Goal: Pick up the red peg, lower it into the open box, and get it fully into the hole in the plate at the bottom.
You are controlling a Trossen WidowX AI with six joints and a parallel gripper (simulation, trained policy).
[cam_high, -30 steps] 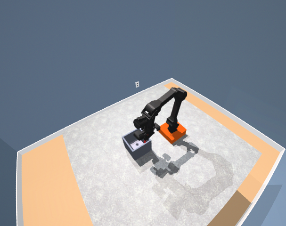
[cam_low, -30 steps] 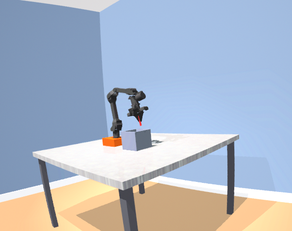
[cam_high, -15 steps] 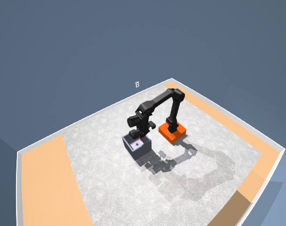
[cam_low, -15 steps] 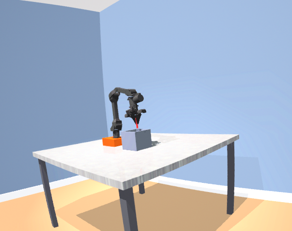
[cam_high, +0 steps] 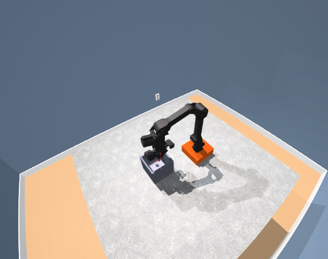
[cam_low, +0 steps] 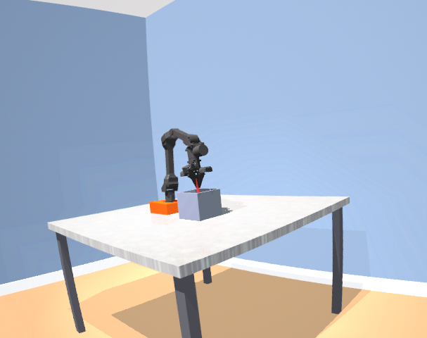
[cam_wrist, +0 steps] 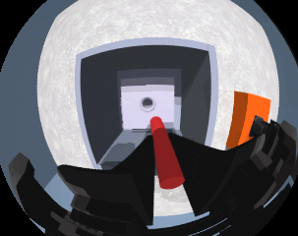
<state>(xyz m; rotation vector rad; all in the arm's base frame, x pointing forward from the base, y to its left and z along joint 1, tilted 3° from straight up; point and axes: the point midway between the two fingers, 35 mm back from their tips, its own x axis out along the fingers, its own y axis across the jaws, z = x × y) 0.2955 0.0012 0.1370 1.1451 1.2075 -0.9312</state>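
The gripper (cam_high: 160,154) (cam_low: 197,182) (cam_wrist: 161,146) is shut on the red peg (cam_high: 159,159) (cam_low: 198,188) (cam_wrist: 167,157). It holds the peg over the open grey-blue box (cam_high: 166,169) (cam_low: 209,205) (cam_wrist: 213,88), with the peg's lower end about level with the rim in the exterior view. The peg sticks down from the fingertips and leans slightly in that view. The pale plate (cam_high: 153,168) (cam_wrist: 131,117) lies at the box bottom. Its round hole (cam_high: 157,165) (cam_wrist: 148,103) is uncovered, up and left of the peg's lower end in the wrist view.
The orange base block (cam_high: 197,157) (cam_low: 164,208) (cam_wrist: 240,115) of the arm stands close beside the box. The box walls rise on all sides of the plate. Both stand on the pale speckled table (cam_high: 125,206) (cam_low: 133,232) (cam_wrist: 60,64). The arm's shadow falls beside the box.
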